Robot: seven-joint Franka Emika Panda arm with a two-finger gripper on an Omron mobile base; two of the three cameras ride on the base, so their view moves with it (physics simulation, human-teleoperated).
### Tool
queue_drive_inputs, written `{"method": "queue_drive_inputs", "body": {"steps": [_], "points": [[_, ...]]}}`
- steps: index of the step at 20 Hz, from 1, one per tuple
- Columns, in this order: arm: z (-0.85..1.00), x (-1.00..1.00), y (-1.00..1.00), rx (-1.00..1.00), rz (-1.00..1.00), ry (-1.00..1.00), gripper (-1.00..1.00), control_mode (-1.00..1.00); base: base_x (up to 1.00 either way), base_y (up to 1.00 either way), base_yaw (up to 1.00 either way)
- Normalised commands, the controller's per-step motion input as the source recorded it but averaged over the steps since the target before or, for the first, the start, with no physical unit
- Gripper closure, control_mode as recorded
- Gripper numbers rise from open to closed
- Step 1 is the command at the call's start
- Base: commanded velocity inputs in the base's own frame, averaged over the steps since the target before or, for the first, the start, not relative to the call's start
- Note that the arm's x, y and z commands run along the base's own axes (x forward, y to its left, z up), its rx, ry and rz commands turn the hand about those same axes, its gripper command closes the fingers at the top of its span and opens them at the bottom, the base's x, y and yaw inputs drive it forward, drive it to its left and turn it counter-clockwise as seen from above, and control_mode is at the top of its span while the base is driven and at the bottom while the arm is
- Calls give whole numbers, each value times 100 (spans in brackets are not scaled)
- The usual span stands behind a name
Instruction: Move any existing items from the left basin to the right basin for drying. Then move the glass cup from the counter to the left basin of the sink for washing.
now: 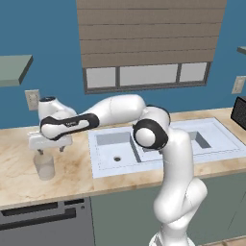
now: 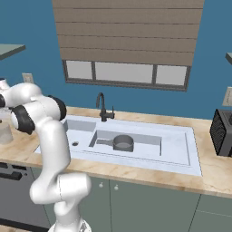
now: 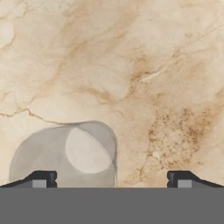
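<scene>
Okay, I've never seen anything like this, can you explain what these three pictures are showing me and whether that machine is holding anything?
It's a rendered kitchen with a white robot arm on a base that can drive. Two pictures come from cameras behind the arm, on its left and its right; the third looks down from its hand. The arm reaches left over the beige counter, its gripper open and holding nothing, just above a clear glass cup; the hand view looks down on the cup. The white sink has two basins: the narrower left basin has nothing in it, and a dark-grey saucepan sits in the wider right basin.
</scene>
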Motion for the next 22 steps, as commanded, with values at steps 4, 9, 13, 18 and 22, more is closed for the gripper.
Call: {"method": "queue_drive_inputs", "body": {"steps": [4, 9, 13, 18, 22], "points": [[-19, -1, -10, 0, 0, 0, -100, -100, 0, 0, 0], [-15, -4, -2, 0, 0, -1, -100, -100, 0, 0, 0], [-10, 0, 0, 0, 0, 0, -100, -100, 0, 0, 0], [-2, 8, 0, 0, 0, -1, -100, -100, 0, 0, 0], [-5, 2, 0, 0, 0, -3, -100, -100, 0, 0, 0]]}}
